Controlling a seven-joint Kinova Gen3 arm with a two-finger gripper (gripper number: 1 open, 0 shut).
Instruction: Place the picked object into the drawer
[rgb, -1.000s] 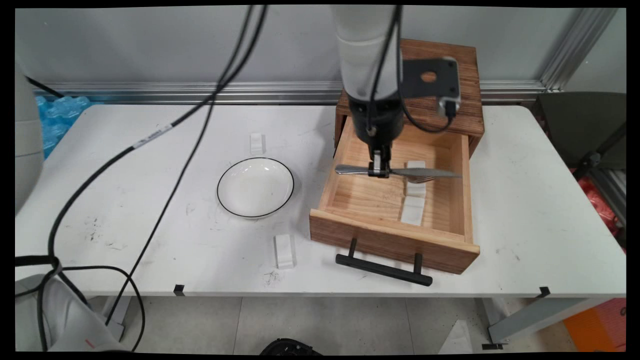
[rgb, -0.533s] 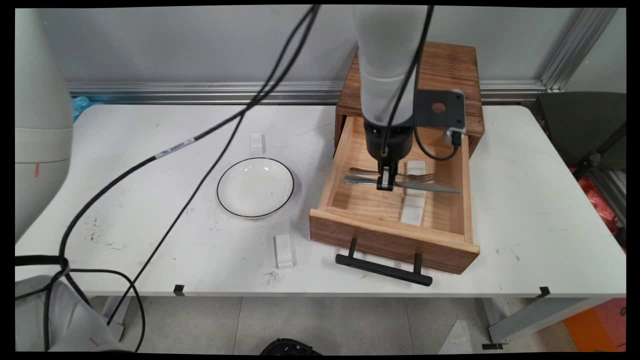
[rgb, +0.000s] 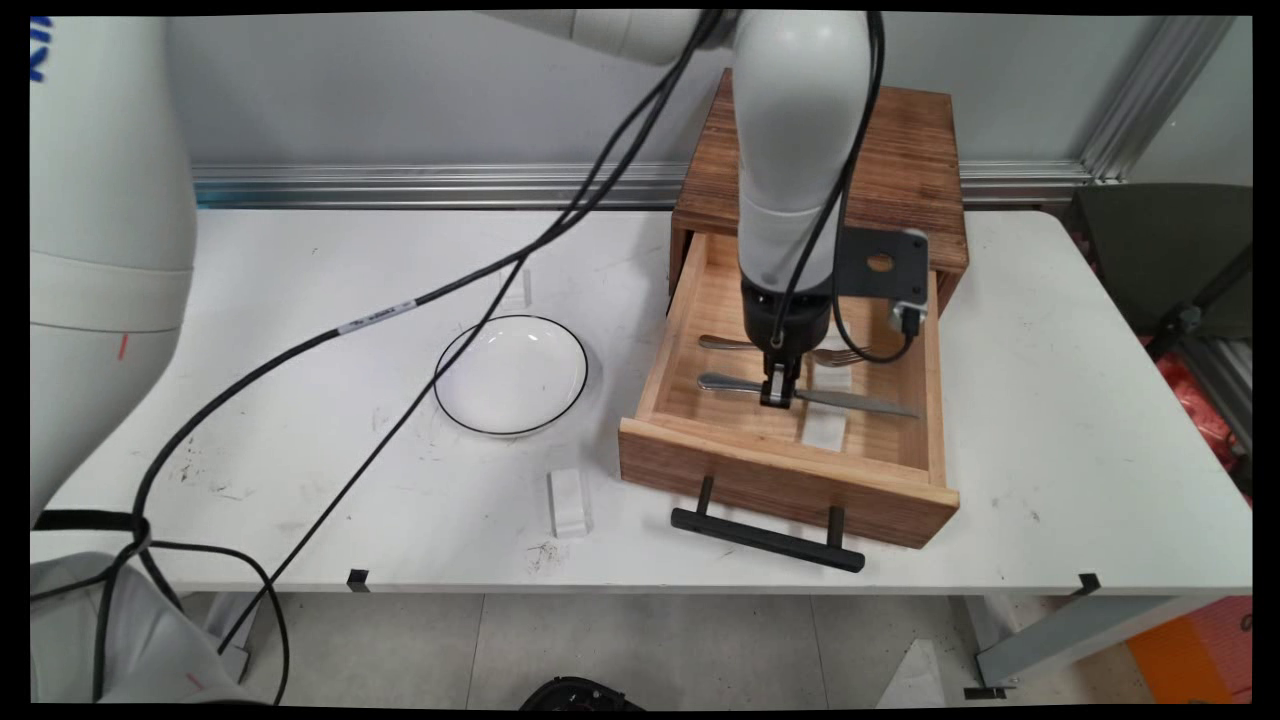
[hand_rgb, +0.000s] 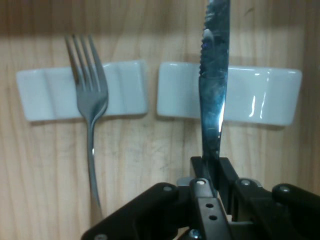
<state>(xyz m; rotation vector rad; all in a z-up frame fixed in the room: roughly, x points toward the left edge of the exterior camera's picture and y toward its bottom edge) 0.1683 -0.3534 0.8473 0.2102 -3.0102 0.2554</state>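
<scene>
Right of centre in the main view, the knife (rgb: 808, 394) sits level inside the open drawer (rgb: 785, 480), clenched at its handle by the claw (rgb: 779, 395). Its blade crosses a white rest (hand_rgb: 260, 95). Beside it, a fork (hand_rgb: 90, 105) lies with its tines on another rest (hand_rgb: 55, 95). Left of the drawer, a bowl (rgb: 511, 374) stands on the table (rgb: 300, 400).

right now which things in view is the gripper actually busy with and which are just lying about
Busy with:
gripper, shut on the knife
drawer, open, knife held inside it
white rest under the knife's blade

Lying about:
fork on another white rest
bowl
white block
table
</scene>
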